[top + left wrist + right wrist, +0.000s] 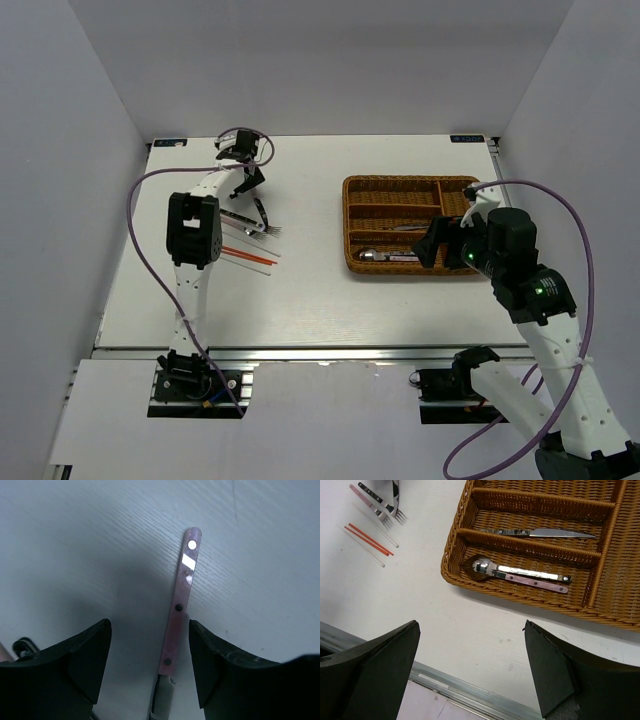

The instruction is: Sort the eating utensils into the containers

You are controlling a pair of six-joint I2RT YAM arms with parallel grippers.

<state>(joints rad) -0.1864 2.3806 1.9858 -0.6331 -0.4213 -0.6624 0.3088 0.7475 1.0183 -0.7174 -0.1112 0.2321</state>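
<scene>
My left gripper (149,625) stands open low over the table, astride a pink-handled utensil (180,600) that lies flat. Its right finger (210,660) is close beside the handle, the left one well apart, and the utensil's head is out of frame. From above, this gripper (243,188) is behind the forks (262,228), near the red and white chopsticks (250,256). The wicker tray (452,555) holds a knife (540,532) in its middle long section and two spoons (520,572) in the near one. My right gripper (471,625) hangs open and empty over the table by the tray's near side.
An aluminium rail (470,690) runs along the table's front edge under the right gripper. Forks (380,505) and chopsticks (370,539) lie to the left of the tray. White walls enclose the table on three sides. Purple cables loop over both arms.
</scene>
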